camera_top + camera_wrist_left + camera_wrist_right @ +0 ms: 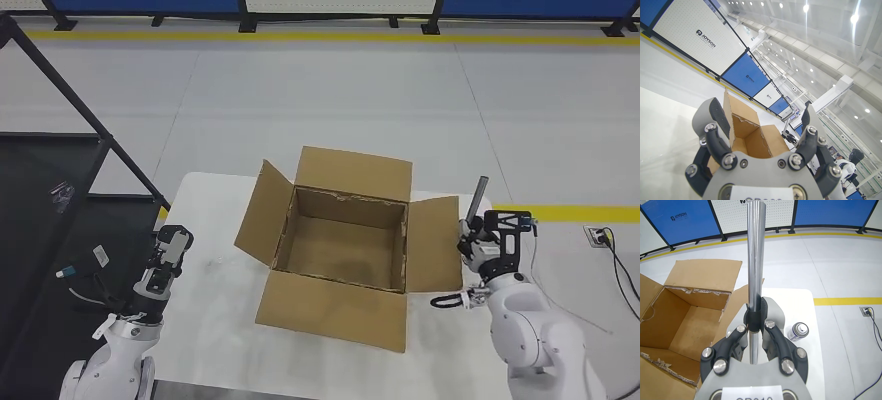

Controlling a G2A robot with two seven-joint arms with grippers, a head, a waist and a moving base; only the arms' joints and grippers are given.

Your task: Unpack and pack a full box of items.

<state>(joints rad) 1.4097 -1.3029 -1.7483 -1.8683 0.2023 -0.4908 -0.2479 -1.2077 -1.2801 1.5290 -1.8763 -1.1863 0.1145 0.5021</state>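
From above, the open cardboard box [340, 250] sits mid-frame on the white counter [210, 310], flaps splayed. Left wrist camera: the left pincer [762, 108] stands apart, with the box beyond it. Right wrist camera: the right pincer [755, 315] is clamped on a metal tube [755, 256], and what looks like a spray can [797, 331] stands near.

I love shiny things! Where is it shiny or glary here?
Left wrist view: ceiling lamps flare in streaks above the open left pincer. Right wrist view: the metal tube in the right pincer gleams in stripes. Top view: the box evenly lit, no glare.
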